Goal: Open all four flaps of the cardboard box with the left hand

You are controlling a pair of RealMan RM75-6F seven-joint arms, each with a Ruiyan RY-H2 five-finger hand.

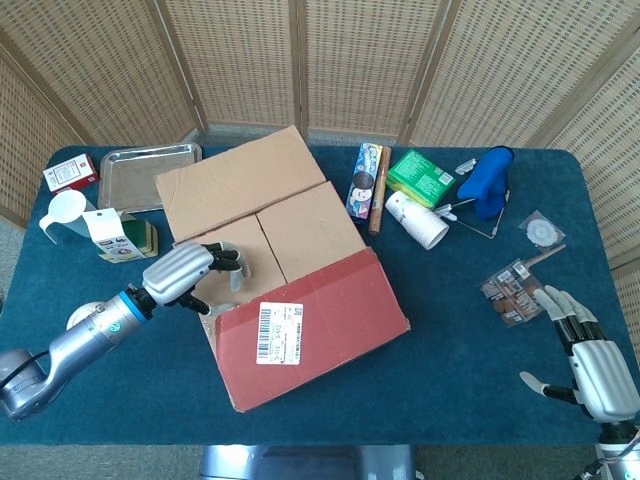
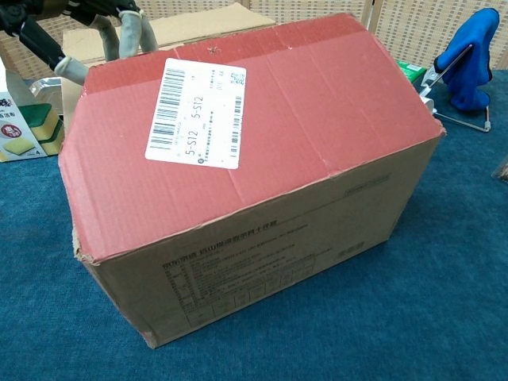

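In the head view, the left robot hand (image 1: 185, 274) reaches over the one cardboard box (image 1: 285, 275), fingers spread and curled above a tan flap, gripping nothing. Three flaps lie closed; the red flap (image 1: 310, 325) sits just right of that hand. The box's long axis runs diagonally across the tabletop (image 1: 450, 370). The right robot hand (image 1: 590, 360) rests spread and unladen, well apart.

In the chest view, left fingers (image 2: 131, 32) hover at the box's far left corner.

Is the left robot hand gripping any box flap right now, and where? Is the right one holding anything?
Neither holds anything. The left robot hand hovers with fingers spread over the cardboard box at the red flap's left corner. The right robot hand is open.
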